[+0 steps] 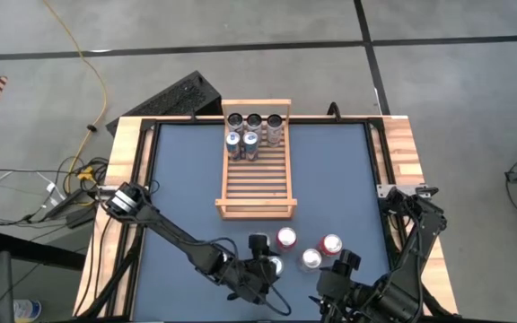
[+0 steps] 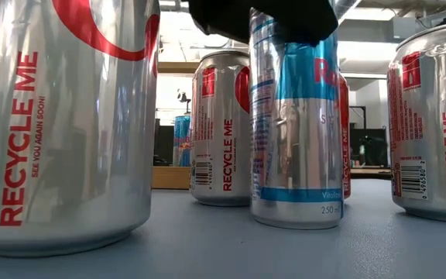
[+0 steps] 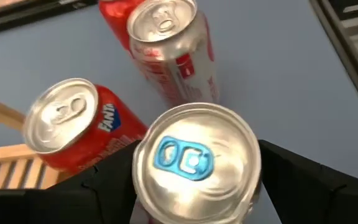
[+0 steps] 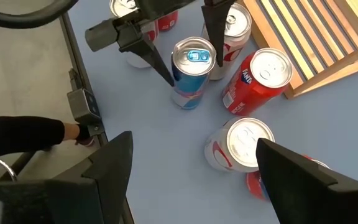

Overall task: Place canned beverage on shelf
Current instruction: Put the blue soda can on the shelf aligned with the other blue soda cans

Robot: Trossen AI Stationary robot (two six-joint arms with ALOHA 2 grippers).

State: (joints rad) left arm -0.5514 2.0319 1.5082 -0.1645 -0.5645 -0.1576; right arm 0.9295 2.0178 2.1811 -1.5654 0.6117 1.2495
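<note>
A slim silver-and-blue can stands upright on the blue table top, near the front edge; its bottom rests on the table in the low view. My left gripper is open, with one finger on each side of the can's upper part, slanting down from the near left. My right gripper hangs open above the table at the near right, holding nothing. The light-wood slatted shelf lies beyond the cans, mid-table, with several cans on its far end. My left gripper's fingers stand close against two opposite sides of the silver-and-blue can, just below its rim. I cannot tell whether they touch it. The can stands upright with its bottom on the table.
Several red and silver cans stand close around the blue one: an orange-red can beside the shelf's near rail, a silver-and-red one just beyond it, and another under my right gripper. A black frame edges the table.
</note>
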